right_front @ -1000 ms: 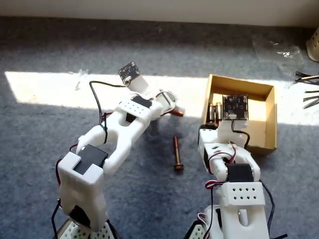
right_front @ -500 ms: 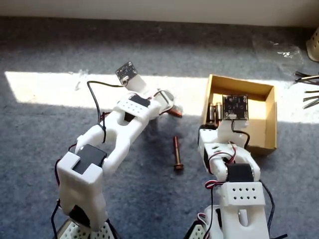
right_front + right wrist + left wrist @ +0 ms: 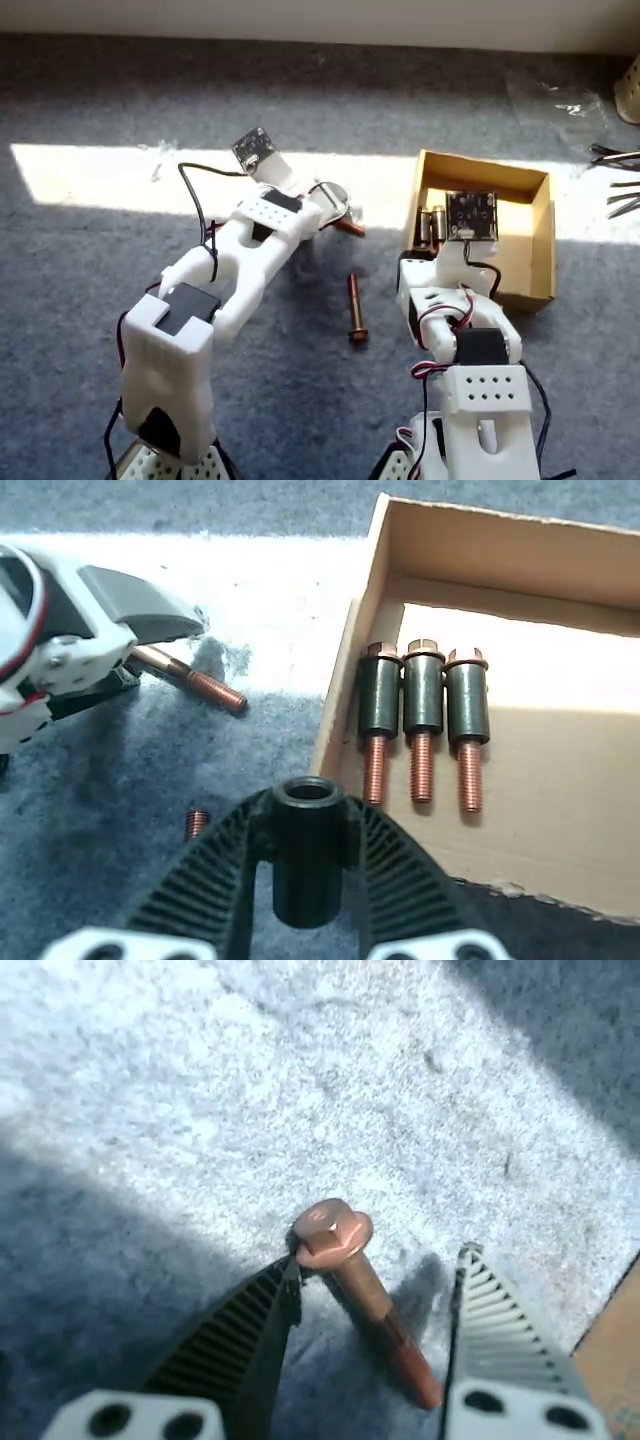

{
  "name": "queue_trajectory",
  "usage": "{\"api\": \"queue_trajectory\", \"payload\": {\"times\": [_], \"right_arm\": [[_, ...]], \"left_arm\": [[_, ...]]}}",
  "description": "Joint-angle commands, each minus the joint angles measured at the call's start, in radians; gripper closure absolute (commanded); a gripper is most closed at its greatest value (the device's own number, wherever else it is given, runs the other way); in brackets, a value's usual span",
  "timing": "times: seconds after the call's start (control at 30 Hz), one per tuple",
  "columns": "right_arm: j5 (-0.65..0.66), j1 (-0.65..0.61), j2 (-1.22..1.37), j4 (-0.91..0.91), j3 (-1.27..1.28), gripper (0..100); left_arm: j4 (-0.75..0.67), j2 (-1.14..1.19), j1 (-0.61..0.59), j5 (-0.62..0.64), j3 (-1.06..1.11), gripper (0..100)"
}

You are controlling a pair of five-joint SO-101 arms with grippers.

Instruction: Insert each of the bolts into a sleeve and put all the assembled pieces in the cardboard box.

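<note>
In the high view, the left gripper [image 3: 340, 212] sits just above the middle of the frame, at the edge of the sunlit strip on the grey carpet [image 3: 100, 90]. A copper bolt [image 3: 350, 226] pokes out from it toward the cardboard box [image 3: 485, 172], which lies right of centre. A second bolt [image 3: 355, 308] lies flat on the carpet at the middle of the frame, between the two arms and touching neither. The right arm [image 3: 470, 350] rises from the lower right, its wrist over the near side of the box. A few dark tools [image 3: 620, 180] lie at the right edge. In the left wrist view, the left gripper [image 3: 380, 1260] has its fingers spread well apart. The bolt [image 3: 350, 1260] lies aslant between them, its hex head against the tip of one finger [image 3: 250, 1340], with a gap between its shank and the other, so nothing is clamped. In the right wrist view, the right gripper [image 3: 307, 810] is clamped round a dark sleeve [image 3: 305, 870], held upright with its bore toward the camera. Beyond it the box [image 3: 520, 550] holds three assembled pieces [image 3: 423, 695], laid side by side near one wall. Outside the box, the left gripper [image 3: 100, 630] sits over the bolt [image 3: 195, 687], whose threaded end points toward the box. The end of the second bolt [image 3: 195, 822] shows on the carpet beside the right gripper.
</note>
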Motion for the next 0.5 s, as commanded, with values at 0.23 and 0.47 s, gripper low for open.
{"api": "queue_trajectory", "payload": {"times": [0.23,0.47], "right_arm": [[0.000,0.010,-0.018,-0.031,-0.010,99.0],[0.026,0.010,-0.018,-0.031,-0.010,99.0]], "left_arm": [[0.150,0.035,-0.016,0.009,-0.137,77],[0.178,0.035,-0.031,0.009,-0.137,99]]}}
